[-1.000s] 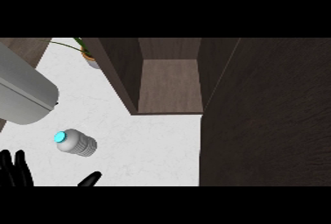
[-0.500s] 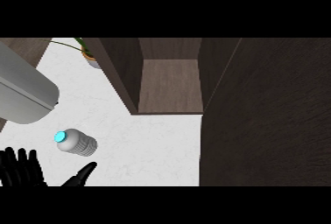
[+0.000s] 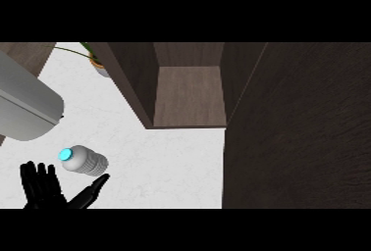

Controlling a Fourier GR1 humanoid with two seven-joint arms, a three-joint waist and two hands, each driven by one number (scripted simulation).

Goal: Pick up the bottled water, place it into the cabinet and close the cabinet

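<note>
One black hand point(image 3: 49, 188) shows at the near lower-left edge of the view, fingers straight and spread, thumb angled out to the side, grasping nothing; by its place at the view's left it reads as the robot's left hand, and the right hand is out of view. Just beyond its fingertips, apart from them, the small clear ribbed plastic water bottle with a turquoise cap point(image 3: 83, 161) stands on the white speckled counter point(image 3: 174, 162). Judging from this, the step in hand is the approach to the pick-up, with nothing yet grasped. Farther from the bottle and to its right stands the dark wooden cabinet point(image 3: 188, 93), its open compartment facing the counter, with its dark wooden door point(image 3: 297, 127) swung out along the right side. A large grey metal cylinder point(image 3: 25, 108) lies beyond the bottle on the left, and farthest off a green potted plant point(image 3: 91, 56) sits by the cabinet's left wall. Next the hand needs to move forward over the bottle, curl round its body, then carry it rightward into the open compartment before the door is pushed closed.
</note>
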